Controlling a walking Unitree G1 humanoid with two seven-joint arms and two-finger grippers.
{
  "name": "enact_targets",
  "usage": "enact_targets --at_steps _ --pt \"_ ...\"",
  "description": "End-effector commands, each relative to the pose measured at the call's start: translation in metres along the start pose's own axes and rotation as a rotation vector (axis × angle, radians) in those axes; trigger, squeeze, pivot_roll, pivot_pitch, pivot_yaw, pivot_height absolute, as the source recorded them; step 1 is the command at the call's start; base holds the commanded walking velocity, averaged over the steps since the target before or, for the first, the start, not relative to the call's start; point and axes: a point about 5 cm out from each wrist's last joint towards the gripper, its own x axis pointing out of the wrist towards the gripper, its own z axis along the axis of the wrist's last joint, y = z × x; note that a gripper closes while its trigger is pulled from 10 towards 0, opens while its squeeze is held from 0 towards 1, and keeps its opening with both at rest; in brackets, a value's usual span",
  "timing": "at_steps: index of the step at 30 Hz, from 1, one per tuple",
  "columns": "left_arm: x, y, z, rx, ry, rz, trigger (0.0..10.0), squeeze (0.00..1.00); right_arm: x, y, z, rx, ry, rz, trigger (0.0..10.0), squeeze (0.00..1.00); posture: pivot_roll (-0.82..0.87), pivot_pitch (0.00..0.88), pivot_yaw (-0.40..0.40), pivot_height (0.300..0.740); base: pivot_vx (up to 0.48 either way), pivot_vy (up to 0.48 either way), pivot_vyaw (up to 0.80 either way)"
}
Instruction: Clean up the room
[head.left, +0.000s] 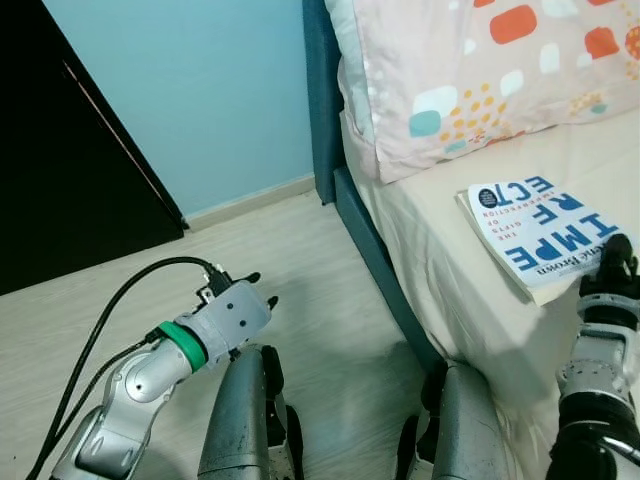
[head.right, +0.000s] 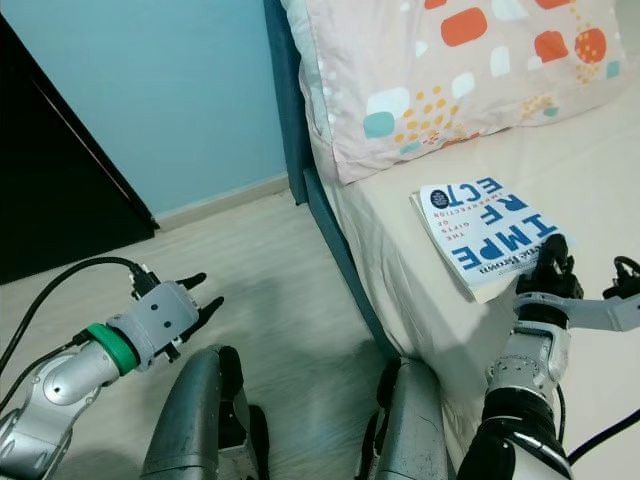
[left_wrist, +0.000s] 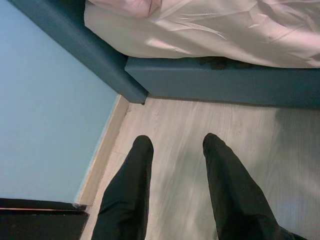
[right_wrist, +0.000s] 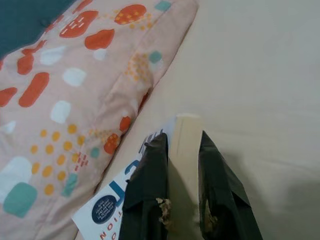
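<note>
Looking down from the head, the right gripper (head.right: 551, 262) sits at the near edge of the book (head.right: 478, 228), which lies flat on the bed (head.right: 590, 170) close to the mattress edge, between the jaws and the patterned pillow (head.right: 450, 70). The left gripper (head.left: 262, 290) hangs over the wooden floor (head.left: 300, 260), well away from the book.

From the left wrist, its jaws stand apart with nothing between them but floorboards, the blue bed frame (left_wrist: 215, 82) ahead.

From the right wrist, the jaws straddle the book's page edge, one finger over the cover, the other on the far side of the pages. They look closed onto it, though I can't be sure how firmly.

My worry is the shallow bite: held only by one edge, the book could sag open or pivot when lifted, and slip out towards the floor. A drag instead of a lift might also rumple the sheet.
</note>
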Motion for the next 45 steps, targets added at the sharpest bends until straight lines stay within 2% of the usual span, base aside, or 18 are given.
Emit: enact_targets --at_steps 1,2,4,6,12,18,19,22,23,29,31,32,34,35,41,45 --pt "-0.002 -0.004 -0.007 -0.009 0.03 -0.019 10.0 0.0 -0.004 -0.006 -0.012 0.039 0.088 -0.011 10.0 0.0 0.23 0.288 0.135 0.55 0.0 0.0 0.0" --pt "-0.002 -0.003 -0.006 -0.009 0.03 -0.018 10.0 0.0 0.0 -0.002 -0.014 0.065 0.111 0.014 10.0 0.0 0.23 0.288 0.135 0.55 0.0 0.0 0.0" --pt "-0.001 -0.003 -0.006 -0.008 0.031 -0.016 10.0 0.0 0.008 0.006 -0.013 0.054 0.146 0.054 10.0 0.0 0.23 0.284 0.132 0.55 0.0 0.0 0.0" --pt "-0.002 -0.003 -0.007 -0.008 0.032 -0.013 10.0 0.0 0.02 0.013 -0.003 0.023 0.163 0.102 10.0 0.0 0.24 0.283 0.126 0.55 0.0 0.0 0.0" --pt "-0.004 -0.003 -0.008 -0.008 0.036 -0.009 10.0 0.0 0.04 0.021 0.022 -0.032 0.164 0.129 10.0 0.0 0.24 0.283 0.126 0.55 0.0 0.0 0.0" --pt "-0.004 -0.002 -0.008 -0.006 0.037 -0.005 10.0 0.0 0.044 0.026 0.02 -0.07 0.215 0.157 10.0 0.0 0.24 0.284 0.124 0.55 0.0 0.0 0.0" --pt "-0.004 -0.002 -0.008 -0.006 0.036 -0.004 10.0 0.0 0.044 0.027 0.019 -0.078 0.226 0.157 10.0 0.07 0.24 0.284 0.124 0.55 0.0 0.0 0.0" --pt "-0.004 -0.002 -0.008 -0.005 0.037 -0.003 10.0 0.0 0.044 0.027 0.018 -0.082 0.23 0.155 10.0 0.07 0.24 0.284 0.125 0.55 0.0 0.0 0.0" --pt "-0.004 -0.001 -0.008 -0.004 0.037 -0.004 10.0 0.0 0.042 0.024 0.018 -0.076 0.227 0.145 10.0 1.0 0.24 0.281 0.13 0.55 0.0 0.0 0.0" --pt "-0.002 -0.002 -0.008 -0.003 0.034 -0.012 10.0 0.0 0.037 0.014 0.022 -0.079 0.167 0.111 10.0 1.0 0.23 0.276 0.135 0.55 0.0 0.0 0.0" --pt "0.0 -0.002 -0.008 -0.002 0.032 -0.013 10.0 0.0 0.037 0.011 0.033 -0.118 0.073 0.098 10.0 1.0 0.23 0.269 0.136 0.55 0.0 0.0 0.0" --pt "0.001 -0.002 -0.008 -0.001 0.03 -0.011 10.0 0.0 0.037 0.012 0.039 -0.15 0.028 0.096 10.0 0.4 0.22 0.264 0.138 0.55 0.0 0.0 0.0" --pt "0.002 -0.001 -0.008 -0.001 0.029 -0.008 10.0 0.0 0.038 0.013 0.044 -0.177 -0.013 0.097 10.0 0.4 0.22 0.264 0.138 0.55 0.0 0.0 0.0" --pt "0.003 -0.001 -0.008 -0.001 0.028 -0.007 10.0 0.0 0.038 0.015 0.049 -0.202 -0.047 0.112 10.0 0.0 0.21 0.256 0.141 0.55 0.0 0.0 0.0" --pt "0.006 0.0 -0.009 0.002 0.026 -0.008 10.0 0.0 0.038 0.025 0.058 -0.219 -0.109 0.18 10.0 0.0 0.2 0.243 0.138 0.55 0.0 0.0 0.0" --pt "0.012 0.0 -0.007 -0.002 0.012 -0.001 10.0 0.0 0.027 0.025 0.074 -0.228 -0.208 0.173 10.0 0.0 0.18 0.222 0.124 0.55 0.0 0.0 0.0"
